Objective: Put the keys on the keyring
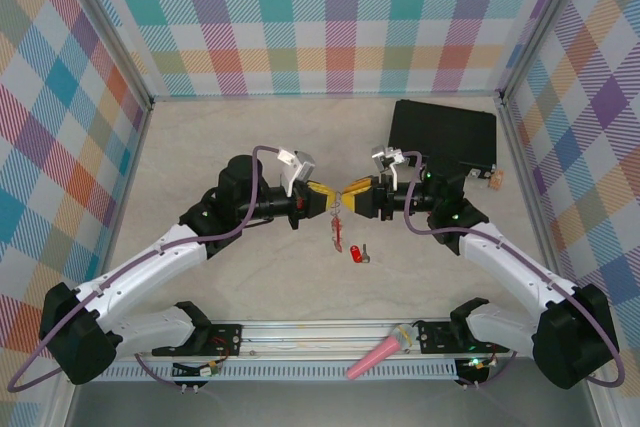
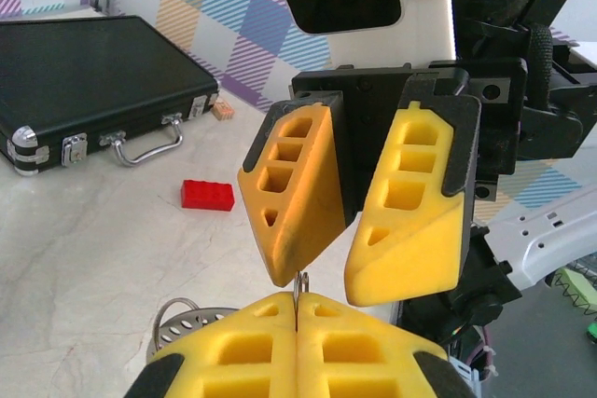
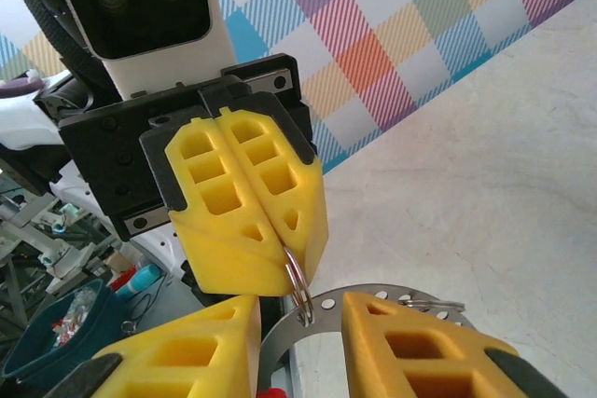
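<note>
My left gripper (image 1: pixel 328 199) is shut on the keyring (image 3: pixel 297 279), a thin silvery split ring that sticks out of its closed yellow fingertips (image 2: pixel 297 300). A flat curved metal band with holes (image 3: pixel 373 297) hangs on that ring, and the bundle (image 1: pixel 337 224) dangles between the two grippers. My right gripper (image 1: pixel 350 190) faces the left one tip to tip, open, with its fingers on either side of the ring and band (image 3: pixel 298 312). One key (image 1: pixel 359 253), all silvery with a red tag beside it, lies on the table just below the grippers. A red bit shows under the band (image 3: pixel 275 391).
A black case (image 1: pixel 443 135) lies at the back right, with a small wooden block (image 1: pixel 492 179) beside it. A red toy brick (image 2: pixel 207 195) sits on the table in front of the case. A pink cone (image 1: pixel 380 355) rests on the front rail.
</note>
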`<move>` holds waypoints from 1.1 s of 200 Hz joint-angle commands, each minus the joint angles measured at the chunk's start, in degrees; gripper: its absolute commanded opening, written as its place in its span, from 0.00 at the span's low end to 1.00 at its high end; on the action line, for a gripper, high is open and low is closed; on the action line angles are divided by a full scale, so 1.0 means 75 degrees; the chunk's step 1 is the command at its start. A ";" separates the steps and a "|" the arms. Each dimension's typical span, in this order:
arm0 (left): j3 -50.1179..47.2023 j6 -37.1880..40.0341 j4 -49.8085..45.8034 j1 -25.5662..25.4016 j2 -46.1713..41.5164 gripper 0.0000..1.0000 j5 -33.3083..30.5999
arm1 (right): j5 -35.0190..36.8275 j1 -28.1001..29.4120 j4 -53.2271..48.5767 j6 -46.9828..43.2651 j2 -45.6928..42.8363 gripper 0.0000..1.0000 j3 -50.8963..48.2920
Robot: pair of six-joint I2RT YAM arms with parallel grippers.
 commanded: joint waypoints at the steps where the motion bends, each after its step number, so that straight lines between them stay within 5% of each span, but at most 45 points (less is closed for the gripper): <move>1: 0.0234 -0.0147 0.0304 0.0105 -0.0027 0.00 0.0252 | -0.0322 0.0068 0.0343 0.0030 0.0002 0.29 0.0220; 78: 0.0183 -0.0396 0.0569 0.0105 0.0061 0.00 0.0443 | -0.0376 0.0276 0.0421 0.0040 0.0251 0.22 0.0381; 106: 0.0193 -0.0442 0.0557 0.0104 0.0081 0.00 0.0449 | -0.0400 0.0311 0.0449 0.0020 0.0263 0.00 0.0394; 123: 0.0191 -0.0564 0.0629 0.0106 0.0078 0.00 0.0457 | -0.0344 0.0311 0.0482 0.0066 0.0213 0.00 0.0353; 139: 0.0132 -0.0877 0.0866 0.0125 0.0010 0.14 0.0356 | -0.0135 0.0311 0.0629 0.0234 0.0142 0.00 0.0280; 220: -0.1556 -0.3582 0.4828 0.0691 -0.0538 0.27 0.0120 | 0.0563 0.0288 0.2501 0.1697 0.0029 0.00 0.0010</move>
